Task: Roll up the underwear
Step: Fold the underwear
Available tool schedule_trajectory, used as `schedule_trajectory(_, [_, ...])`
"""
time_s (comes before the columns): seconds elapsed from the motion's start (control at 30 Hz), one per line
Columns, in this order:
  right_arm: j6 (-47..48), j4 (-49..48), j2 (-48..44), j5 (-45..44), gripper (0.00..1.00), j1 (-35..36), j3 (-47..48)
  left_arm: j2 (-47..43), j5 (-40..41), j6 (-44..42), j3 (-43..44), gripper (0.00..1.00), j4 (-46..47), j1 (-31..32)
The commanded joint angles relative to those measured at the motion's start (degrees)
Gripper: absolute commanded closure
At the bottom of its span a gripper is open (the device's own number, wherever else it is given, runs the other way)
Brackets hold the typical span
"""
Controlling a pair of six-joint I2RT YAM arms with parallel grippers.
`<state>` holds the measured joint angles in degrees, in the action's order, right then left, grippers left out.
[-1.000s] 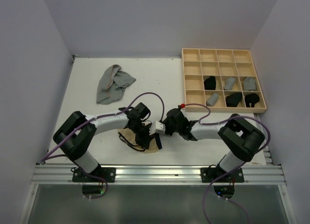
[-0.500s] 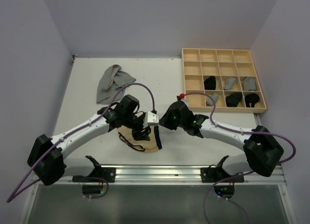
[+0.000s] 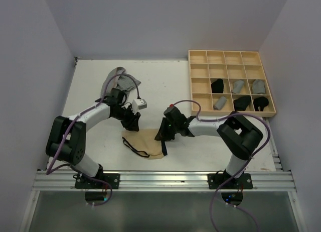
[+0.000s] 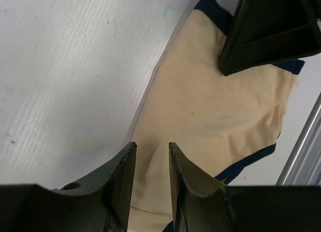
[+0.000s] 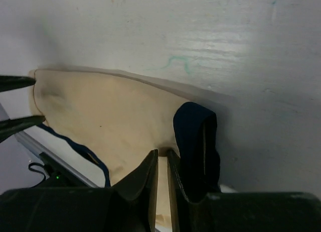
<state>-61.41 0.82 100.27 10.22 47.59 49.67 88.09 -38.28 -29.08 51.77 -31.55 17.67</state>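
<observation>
A tan underwear (image 3: 145,141) with dark blue trim lies spread flat on the white table near the front edge. My left gripper (image 3: 134,123) is at its far left edge. In the left wrist view its jaws (image 4: 150,152) stand apart, with the tan underwear (image 4: 210,106) showing in the gap. My right gripper (image 3: 161,137) is at the cloth's right edge, beside the folded blue waistband (image 5: 195,136). Its jaws (image 5: 162,157) are nearly together, just over the tan underwear (image 5: 110,116). A light grey underwear (image 3: 108,87) lies crumpled at the back left, partly under the left arm.
A pale wooden grid tray (image 3: 230,52) stands at the back right, with several rolled black and grey pieces in its lower cells. An aluminium rail (image 3: 160,179) runs along the table's near edge. The right gripper's dark body (image 4: 271,31) looms over the cloth in the left wrist view.
The two grippers were close together over the tan underwear and have drawn apart. The left one went back and left, and the cloth lies as it did before.
</observation>
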Motion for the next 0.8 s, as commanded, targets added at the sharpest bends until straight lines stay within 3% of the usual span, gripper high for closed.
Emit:
schedule_trajectory(0.0, [0.1,-2.3,1.2,3.9,0.82,-0.1,0.1,3.0,-0.8,-0.7,0.5,0.64,-1.2,-2.4])
schedule_trajectory(0.17, [5.1,5.7,4.9,4.9,0.8,-1.8,6.9,8.1,2.7,0.4,1.7,0.68,-0.7,-2.9])
schedule_trajectory(0.37, [4.6,3.6,10.5,8.8,0.83,-5.1,11.2,10.9,6.2,1.7,5.3,0.66,4.5,-7.1])
schedule_trajectory(0.47, [2.5,-0.2,7.9,8.8,0.85,-4.7,9.4,13.8,4.9,-1.4,11.1,0.64,2.2,-8.5])
schedule_trajectory(0.6, [3.4,0.8,2.1,7.9,0.85,-4.6,6.4,11.3,0.7,-6.2,15.7,0.56,-2.8,-8.7])
schedule_trajectory(0.77, [7.4,-0.5,-6.5,6.6,0.73,-4.6,5.9,3.7,-6.2,-8.1,13.5,0.54,-5.9,-9.7])
